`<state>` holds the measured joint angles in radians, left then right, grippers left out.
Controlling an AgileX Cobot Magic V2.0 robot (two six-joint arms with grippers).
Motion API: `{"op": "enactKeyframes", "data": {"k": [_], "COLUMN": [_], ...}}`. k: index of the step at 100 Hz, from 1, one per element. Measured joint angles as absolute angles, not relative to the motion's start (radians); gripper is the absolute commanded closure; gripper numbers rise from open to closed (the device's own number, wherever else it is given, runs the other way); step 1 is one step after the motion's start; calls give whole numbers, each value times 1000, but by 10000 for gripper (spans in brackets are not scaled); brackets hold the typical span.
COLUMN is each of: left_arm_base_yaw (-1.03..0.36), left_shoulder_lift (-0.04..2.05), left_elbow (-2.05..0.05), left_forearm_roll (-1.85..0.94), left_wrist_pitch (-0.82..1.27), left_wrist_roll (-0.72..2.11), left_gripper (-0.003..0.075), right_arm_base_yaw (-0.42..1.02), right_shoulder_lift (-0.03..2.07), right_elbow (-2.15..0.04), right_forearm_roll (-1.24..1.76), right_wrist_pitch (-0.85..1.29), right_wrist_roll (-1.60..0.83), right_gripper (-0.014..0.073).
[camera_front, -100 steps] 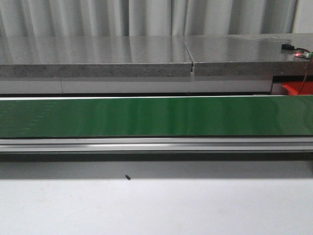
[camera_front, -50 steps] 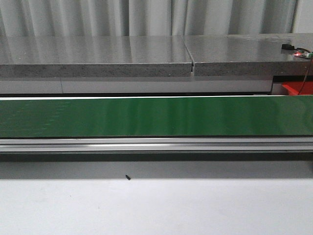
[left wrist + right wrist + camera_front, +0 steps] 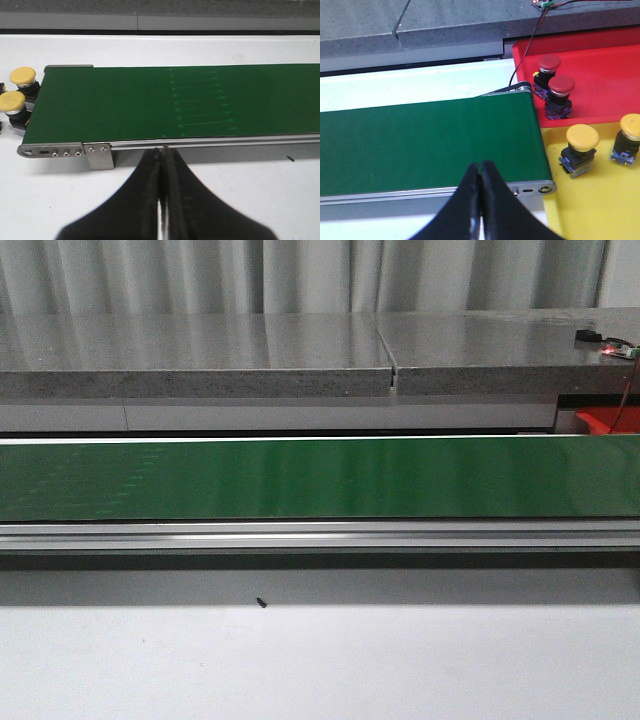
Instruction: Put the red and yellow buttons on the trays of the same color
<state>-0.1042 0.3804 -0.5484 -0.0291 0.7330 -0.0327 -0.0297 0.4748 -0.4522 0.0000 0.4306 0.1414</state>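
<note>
Both grippers, left [image 3: 161, 165] and right [image 3: 480, 175], hang closed and empty (fingers pressed together) over the belt's [image 3: 320, 478] near edge. Two yellow buttons [image 3: 582, 142] sit on the yellow tray [image 3: 600, 210] beside the right gripper, two red buttons [image 3: 559, 90] on the red tray [image 3: 605, 70] beyond.

The left gripper [image 3: 161, 165] has two matte black fingers, broad at the base and sweeping in curved flanks to a narrow tip; a thin pale seam runs between them; the right gripper [image 3: 480, 172] shares that black, flared, tapering shape, its surfaces smooth and unmarked.
</note>
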Motion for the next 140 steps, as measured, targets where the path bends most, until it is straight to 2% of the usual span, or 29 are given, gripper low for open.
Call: {"op": "enactKeyframes", "data": {"k": [48,103,112,117,132,136,140], "left_arm_base_yaw": [-80,192,249,279,351,366,380], "left_shoulder_lift": [662,1035,1094,1127,1236,1260,1290], "left_elbow": [-693,-767,-796,-812,-860,-873,-890], "left_forearm_roll": [69,-45,-54,-55,-58,-65,-71], "left_wrist_pitch": [678,625,635,641,671,678,685], "left_wrist_roll": [-181,-190,-190,-190,-190,-190,-190], "left_gripper": [739,722,634,552,213,160,141], "right_arm_base_yaw": [-30,-30,-30,-30,-30,-30,-30], "right_shoulder_lift": [475,475,475,475,475,475,475], "right_elbow": [-452,-452,-452,-452,-452,-452,-452], "right_forearm_roll": [0,0,0,0,0,0,0], "right_wrist_pitch": [431,431,431,431,431,431,431], "right_wrist_roll": [141,141,141,141,141,141,141], "right_gripper": [661,661,661,661,661,661,661]}}
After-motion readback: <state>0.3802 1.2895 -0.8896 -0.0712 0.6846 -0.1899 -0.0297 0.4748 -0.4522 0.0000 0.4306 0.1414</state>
